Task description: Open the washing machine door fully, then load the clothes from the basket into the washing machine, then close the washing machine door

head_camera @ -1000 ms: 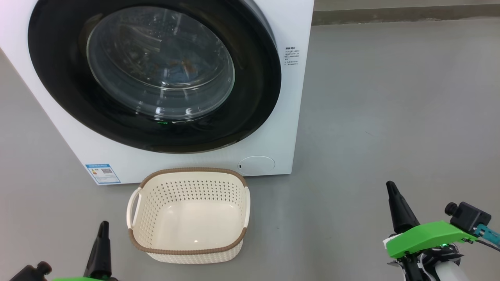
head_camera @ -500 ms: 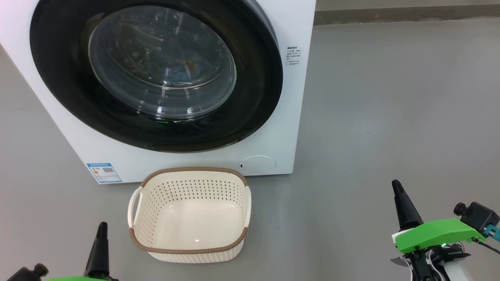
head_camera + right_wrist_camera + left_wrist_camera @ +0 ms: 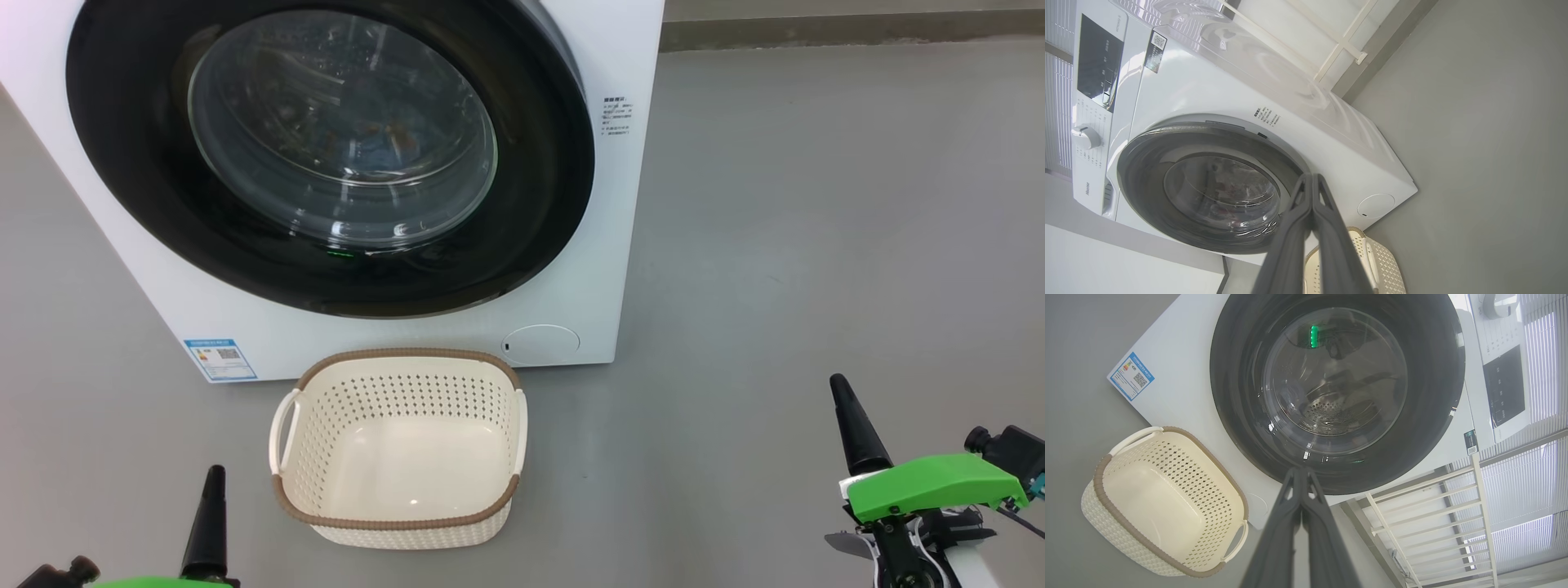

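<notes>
- Compared with one second ago, the whole head view sits a little further right, so we read this as camera motion, not motion of the things.
- Against that shift, the right gripper [image 3: 838, 384] stands further toward the right edge than before, and its green mount [image 3: 931, 483] sits about as high as before.
- The left gripper [image 3: 215, 474] keeps its place at the lower left.
- We see both grippers with their fingers pressed together, pinching nothing. The two wrist views confirm that the tips meet.
- The washing machine door [image 3: 539, 163] lies flush against the front of the washing machine [image 3: 608, 269], as it did before.
- The clothes [image 3: 377, 149] are inside the drum, a blue patch with orange-brown marks behind the glass.
- The basket [image 3: 408, 357] stands on the floor [image 3: 816, 204] just in front of the machine, below the door, between the two grippers. Its bare cream bottom is in plain sight.
- The head view gives the blue label [image 3: 220, 359] and the round flap [image 3: 540, 345] on the lower front.
- The left wrist view adds the dark control panel [image 3: 1504, 392], a white rail frame [image 3: 1425, 514] and window blinds [image 3: 1539, 363] beside the machine.
- The right wrist view adds the selector knob [image 3: 1085, 136] and the machine's glossy side wall [image 3: 1274, 77].
</notes>
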{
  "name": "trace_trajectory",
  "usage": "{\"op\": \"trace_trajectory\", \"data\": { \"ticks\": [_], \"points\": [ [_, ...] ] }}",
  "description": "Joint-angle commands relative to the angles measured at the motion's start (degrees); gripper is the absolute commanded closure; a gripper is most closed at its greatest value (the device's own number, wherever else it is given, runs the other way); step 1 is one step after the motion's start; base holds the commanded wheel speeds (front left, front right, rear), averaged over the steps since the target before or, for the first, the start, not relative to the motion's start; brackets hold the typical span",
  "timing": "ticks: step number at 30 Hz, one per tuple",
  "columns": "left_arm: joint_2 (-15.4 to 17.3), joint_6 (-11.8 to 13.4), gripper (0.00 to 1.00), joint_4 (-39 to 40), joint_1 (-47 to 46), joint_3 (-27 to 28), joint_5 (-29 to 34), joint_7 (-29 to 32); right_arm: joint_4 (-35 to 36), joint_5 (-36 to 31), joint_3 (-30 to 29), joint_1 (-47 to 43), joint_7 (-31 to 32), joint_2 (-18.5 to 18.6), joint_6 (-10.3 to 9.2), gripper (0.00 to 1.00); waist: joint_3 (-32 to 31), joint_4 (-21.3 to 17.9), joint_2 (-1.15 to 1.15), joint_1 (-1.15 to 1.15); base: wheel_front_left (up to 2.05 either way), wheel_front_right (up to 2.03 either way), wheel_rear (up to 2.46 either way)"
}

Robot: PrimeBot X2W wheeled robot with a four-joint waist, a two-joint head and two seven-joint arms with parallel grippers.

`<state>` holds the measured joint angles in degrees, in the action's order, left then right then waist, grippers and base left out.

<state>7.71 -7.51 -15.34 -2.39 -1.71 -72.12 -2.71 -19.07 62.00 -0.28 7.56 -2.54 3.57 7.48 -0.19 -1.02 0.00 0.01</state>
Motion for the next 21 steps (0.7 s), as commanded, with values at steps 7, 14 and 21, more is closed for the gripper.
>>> {"op": "trace_trajectory", "data": {
  "ticks": [7,14,21],
  "points": [
    [-0.26,0.04,1.0,1.0,-2.97,2.39,-3.18,1.46,2.21,5.11,-0.58,0.23,1.35,0.07,0.02,1.0,0.03,0.14,0.0,0.0,0.0,0.0,0.0],
    [-0.84,0.04,1.0,0.98,-3.13,3.15,-5.42,2.47,2.54,8.42,-1.34,0.07,2.37,-0.03,0.02,1.0,0.05,0.26,0.0,0.0,0.0,0.0,0.0],
    [-1.62,0.04,1.0,0.95,-3.36,4.16,-8.42,3.81,2.98,12.83,-2.35,-0.14,3.73,-0.16,0.01,1.0,0.09,0.41,0.0,0.0,0.0,0.0,0.0]
  ]
}}
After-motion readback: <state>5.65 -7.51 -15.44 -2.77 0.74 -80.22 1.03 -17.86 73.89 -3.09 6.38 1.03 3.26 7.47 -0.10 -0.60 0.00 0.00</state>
